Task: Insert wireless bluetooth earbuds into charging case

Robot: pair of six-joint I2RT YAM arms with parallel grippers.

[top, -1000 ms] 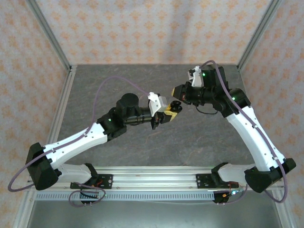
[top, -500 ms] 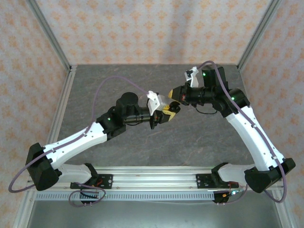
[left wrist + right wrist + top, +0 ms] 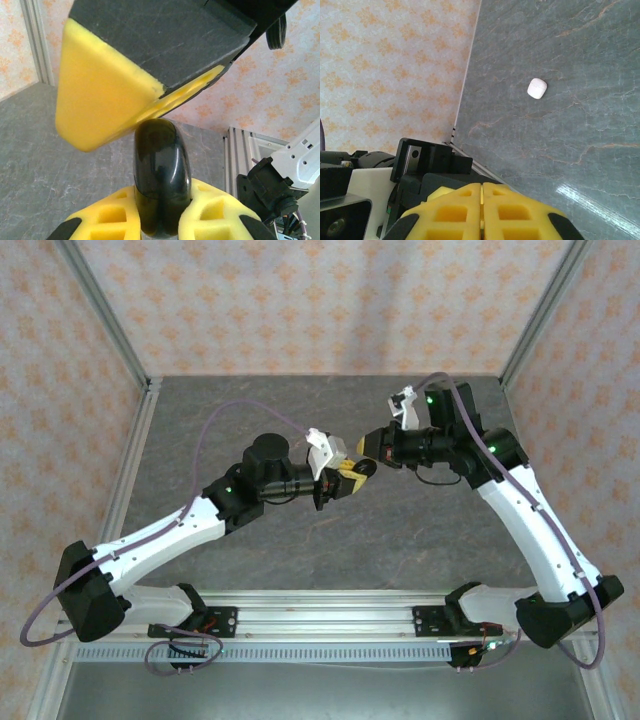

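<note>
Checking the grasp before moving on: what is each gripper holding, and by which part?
Left gripper clamps a glossy black case by one end; right gripper is shut, empty.

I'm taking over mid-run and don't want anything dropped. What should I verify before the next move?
1. Left end effector grips the black case: ok, its pads clamp the lower part.
2. Case lid open for insertion: cannot tell; no seam or gap is visible.
3. Right end effector carries an earbud: no; its pads are pressed together with nothing visible between them.
4. Right finger lined up with the case: ok, it sits close above the case top.
5. Small white object lies apart on the table: ok.
</note>
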